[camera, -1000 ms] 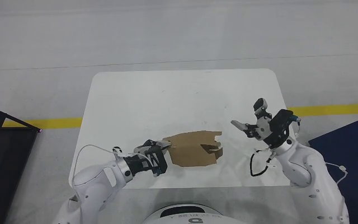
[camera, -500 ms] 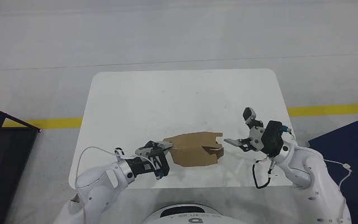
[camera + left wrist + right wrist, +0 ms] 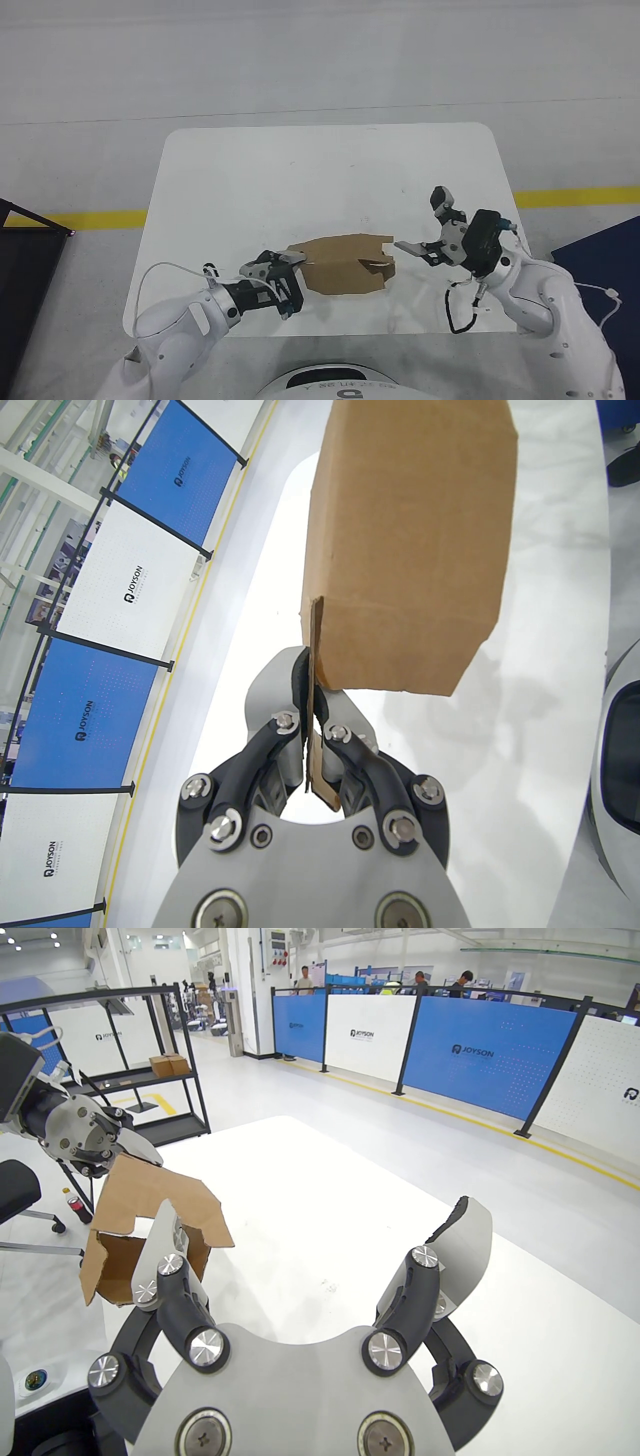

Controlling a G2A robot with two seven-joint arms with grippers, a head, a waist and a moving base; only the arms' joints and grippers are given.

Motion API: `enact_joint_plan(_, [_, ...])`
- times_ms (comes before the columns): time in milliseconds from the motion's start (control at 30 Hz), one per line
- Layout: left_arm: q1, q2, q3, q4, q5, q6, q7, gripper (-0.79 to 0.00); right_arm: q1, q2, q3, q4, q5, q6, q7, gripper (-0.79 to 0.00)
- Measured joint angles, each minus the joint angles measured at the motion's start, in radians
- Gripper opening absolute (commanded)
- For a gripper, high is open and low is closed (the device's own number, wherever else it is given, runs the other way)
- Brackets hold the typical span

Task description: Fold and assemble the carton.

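Note:
A brown cardboard carton [image 3: 340,265] lies partly folded near the table's front edge, its open end with loose flaps facing the right arm. My left gripper [image 3: 288,272] is shut on a flap at the carton's other end; the left wrist view shows that gripper [image 3: 311,700] pinching the thin flap edge, with the carton [image 3: 410,550] just beyond. My right gripper [image 3: 424,222] stands open beside the open end. In the right wrist view this gripper [image 3: 317,1228] has one finger [image 3: 167,1228] overlapping the carton's [image 3: 150,1198] opening, and the left gripper [image 3: 90,1138] shows behind.
The white table [image 3: 300,180] is bare behind the carton. A yellow floor line [image 3: 100,218] runs past both sides. A black shelf rack [image 3: 165,1073] with small boxes and blue-and-white barriers [image 3: 450,1053] stand off the table.
My right gripper has moved left, close to the carton's open end, staying open. The left gripper and carton have shifted only slightly.

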Motion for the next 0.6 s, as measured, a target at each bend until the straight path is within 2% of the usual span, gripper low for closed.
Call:
enact_joint_plan(367, [-0.004, 0.005, 0.008, 0.002, -0.008, 0.016, 0.006, -0.785, 0.038, 0.002, -0.087, 0.012, -0.031, -0.005, 0.049, 0.0])
enact_joint_plan(600, [-0.009, 0.007, 0.01, 0.006, -0.034, 0.02, 0.011, -0.785, 0.045, 0.009, -0.111, 0.006, -0.087, -0.052, 0.076, 0.0])
